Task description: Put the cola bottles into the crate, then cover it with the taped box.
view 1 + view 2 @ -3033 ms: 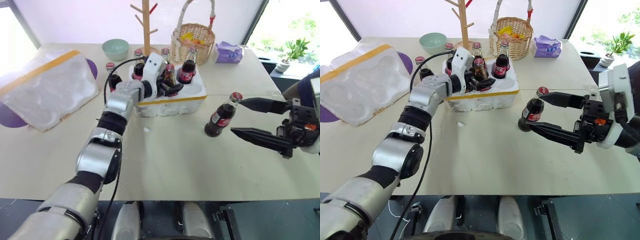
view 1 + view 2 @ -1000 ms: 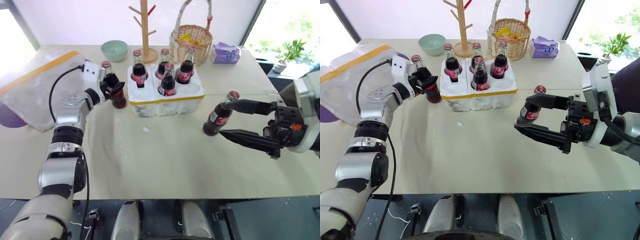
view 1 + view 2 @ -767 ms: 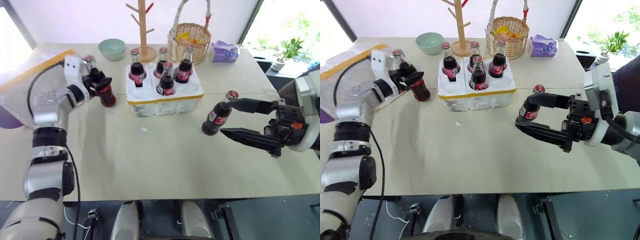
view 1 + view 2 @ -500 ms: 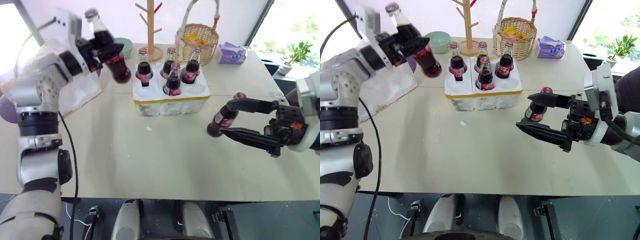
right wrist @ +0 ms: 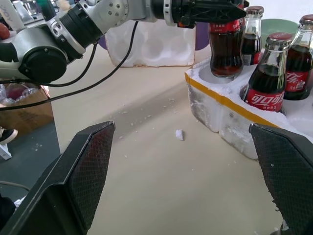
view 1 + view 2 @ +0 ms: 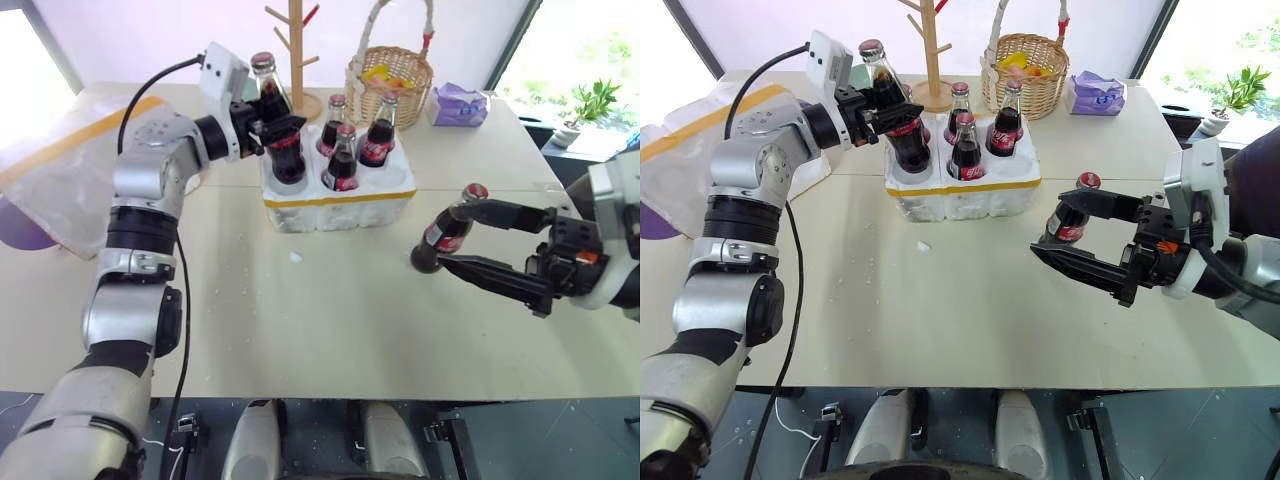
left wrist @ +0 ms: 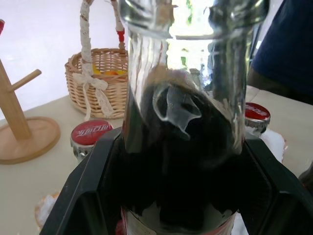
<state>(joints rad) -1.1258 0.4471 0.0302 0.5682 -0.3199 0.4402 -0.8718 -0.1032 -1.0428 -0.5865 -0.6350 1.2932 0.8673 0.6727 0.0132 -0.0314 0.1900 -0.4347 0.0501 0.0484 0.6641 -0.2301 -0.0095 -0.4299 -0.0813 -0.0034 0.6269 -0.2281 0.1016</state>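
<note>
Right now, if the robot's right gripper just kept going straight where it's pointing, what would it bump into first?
Probably the bare table top: the lone cola bottle sits below and to the side of the open right gripper, not between its tips. Beyond it lies the crate; depth is hard to judge.

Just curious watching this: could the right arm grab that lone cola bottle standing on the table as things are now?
Probably yes. The right gripper is open, with its fingers above and to one side of the lone cola bottle, and nothing stands between them.
</note>
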